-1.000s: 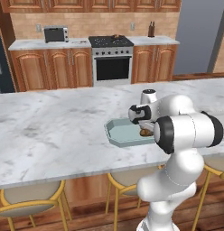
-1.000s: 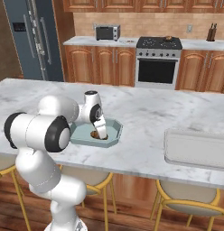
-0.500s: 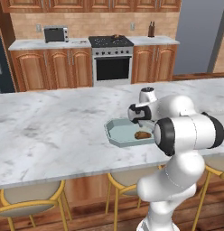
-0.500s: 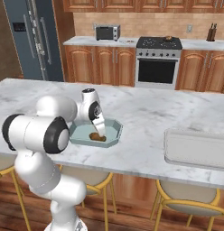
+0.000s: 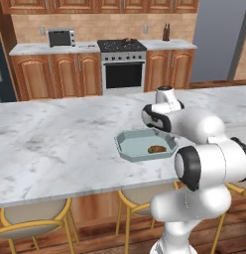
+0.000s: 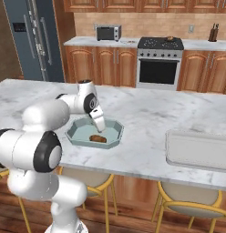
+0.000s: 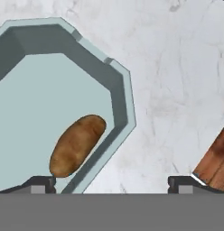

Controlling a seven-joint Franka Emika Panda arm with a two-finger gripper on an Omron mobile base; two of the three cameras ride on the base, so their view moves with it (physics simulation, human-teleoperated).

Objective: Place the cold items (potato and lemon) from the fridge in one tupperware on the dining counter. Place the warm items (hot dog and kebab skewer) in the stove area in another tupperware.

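Lying loose in the pale blue tupperware near the worktop's front edge, the potato rests against one wall in the hand view, while the right base view shows the gripper above it, jaws spread wide and empty.

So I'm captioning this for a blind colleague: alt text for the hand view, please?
A brown potato lies inside a pale blue-green octagonal tupperware, near its wall, on a white marble counter. The open hand hovers above, its two dark fingertips at the bottom edge.
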